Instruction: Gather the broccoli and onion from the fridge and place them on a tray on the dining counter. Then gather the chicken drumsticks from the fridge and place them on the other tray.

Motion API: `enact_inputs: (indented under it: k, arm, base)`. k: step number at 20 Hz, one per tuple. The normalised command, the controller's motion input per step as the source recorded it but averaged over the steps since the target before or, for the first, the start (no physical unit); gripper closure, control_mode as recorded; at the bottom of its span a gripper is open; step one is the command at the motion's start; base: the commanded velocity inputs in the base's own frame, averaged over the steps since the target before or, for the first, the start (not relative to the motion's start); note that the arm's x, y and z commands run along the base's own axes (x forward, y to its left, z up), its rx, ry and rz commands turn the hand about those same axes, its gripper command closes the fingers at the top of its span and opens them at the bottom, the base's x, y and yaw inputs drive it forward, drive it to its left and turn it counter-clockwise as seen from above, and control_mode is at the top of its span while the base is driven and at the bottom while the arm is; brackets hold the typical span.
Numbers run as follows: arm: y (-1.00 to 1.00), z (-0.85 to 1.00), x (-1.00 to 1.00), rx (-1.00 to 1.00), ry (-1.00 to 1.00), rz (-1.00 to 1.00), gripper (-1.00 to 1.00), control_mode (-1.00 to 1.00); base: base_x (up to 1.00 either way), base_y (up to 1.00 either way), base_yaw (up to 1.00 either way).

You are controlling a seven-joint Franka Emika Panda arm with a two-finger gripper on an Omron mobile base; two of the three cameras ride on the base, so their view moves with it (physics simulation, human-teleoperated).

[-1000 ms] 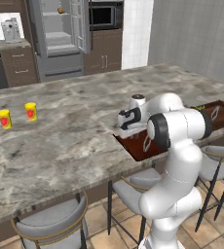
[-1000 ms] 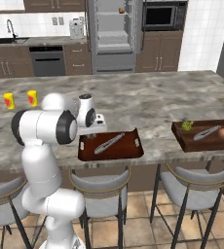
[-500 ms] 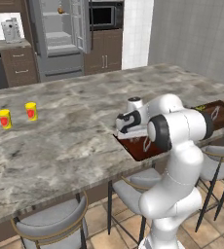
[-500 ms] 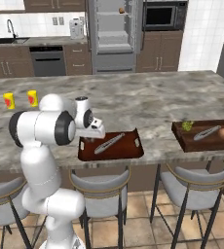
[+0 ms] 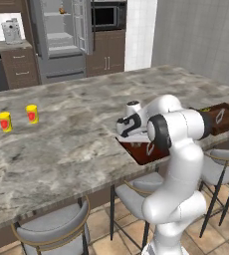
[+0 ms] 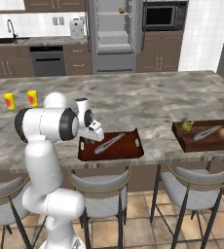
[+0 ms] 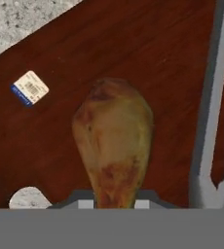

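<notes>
Home kitchen: fridge (image 6: 113,34), microwave (image 6: 159,16), dining counter (image 6: 148,99).

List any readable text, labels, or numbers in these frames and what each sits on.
Nothing can be read.
White sticker with blue edge on the brown tray, beside the drumstick: barcode-like lines, too blurred to read.
Two yellow cans on the dining counter: red mark on each, too small to read.
</notes>
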Motion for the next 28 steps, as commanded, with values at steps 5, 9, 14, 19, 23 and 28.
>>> enact_inputs:
  k: [5, 9, 14, 19, 23, 28]
  arm:
    - [0.0, -0.4, 0.07, 0.0, 0.0, -0.18, 1.0, -1.0]
    - [0.0, -0.11, 0.02, 0.01, 0.0, -0.03, 1.0, -1.0]
    - [-0.07, -0.03, 0.0, 0.0, 0.0, 0.0, -1.0, -1.0]
    - [-0.05, 0.0, 0.0, 0.0, 0.0, 0.0, -1.0, -1.0]
    - [0.03, 0.3, 0.0, -0.05, 0.11, -0.02, -1.0, -1.0]
    - [0.01, 0.98, -0.43, -0.02, 0.16, -0.1, -1.0, -1.0]
  base:
    - [0.0, 0.0, 0.0]
    - [0.0, 0.0, 0.0]
    - [0.0, 0.0, 0.0]
    - [0.0, 0.0, 0.0]
    - [0.0, 0.0, 0.0]
    - [0.0, 0.0, 0.0]
